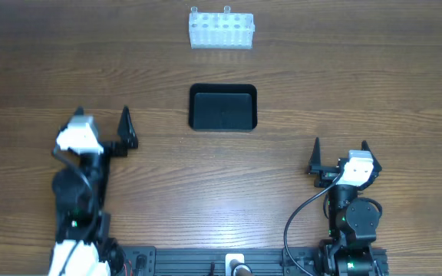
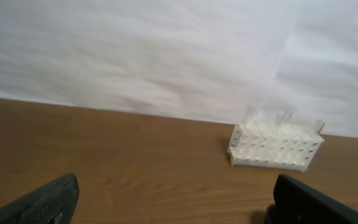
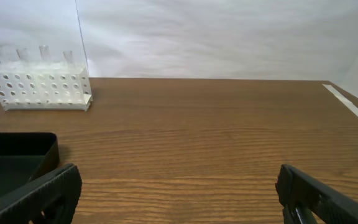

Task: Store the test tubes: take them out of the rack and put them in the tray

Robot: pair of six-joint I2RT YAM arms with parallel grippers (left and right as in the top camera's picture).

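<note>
A white perforated rack [image 1: 221, 31] stands at the far middle of the wooden table, with clear test tubes [image 1: 195, 11] sticking up from it. In the wrist views the rack [image 2: 274, 145] [image 3: 40, 89] stands far off near the white wall, and thin tubes [image 3: 44, 53] rise above it. Nearer, in the middle, sits a black tray [image 1: 222, 107] [image 3: 11, 163] with nothing in it. My left gripper [image 1: 103, 119] is open at the left, well away from both. My right gripper [image 1: 339, 149] is open at the right front, with nothing between its fingers.
Bare wooden table surrounds the rack and tray. A white wall stands behind the table's far edge. The arm bases and cables sit along the near edge.
</note>
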